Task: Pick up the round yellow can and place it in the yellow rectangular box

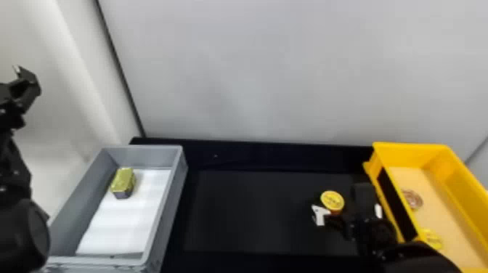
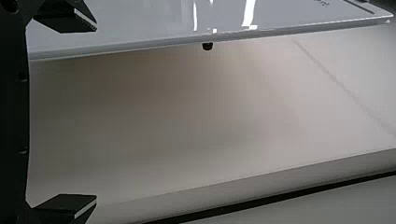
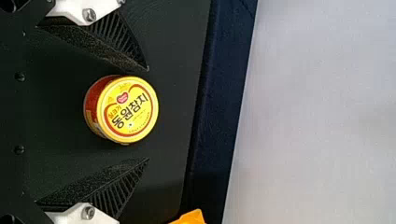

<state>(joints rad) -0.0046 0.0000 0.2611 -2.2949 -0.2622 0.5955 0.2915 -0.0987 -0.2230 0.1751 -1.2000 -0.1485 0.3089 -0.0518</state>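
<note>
My right gripper (image 1: 346, 212) is low over the black table beside the yellow box, its fingers on either side of the round yellow can (image 1: 332, 200). In the right wrist view the can (image 3: 128, 109) lies between the spread fingers of my right gripper (image 3: 148, 114), with a gap on each side. The yellow rectangular box (image 1: 395, 203) stands at the right. My left gripper (image 1: 27, 85) is parked high at the far left; in the left wrist view this left gripper (image 2: 96, 114) is open, holding nothing.
A grey box (image 1: 178, 188) stands at the left, with a greenish-gold tin (image 1: 123, 180) on its white lining. Inside the yellow box lie a brown round item (image 1: 413, 199) and another yellow round lid (image 1: 432, 239). A pale wall (image 1: 290, 72) rises behind the black table (image 1: 254, 210).
</note>
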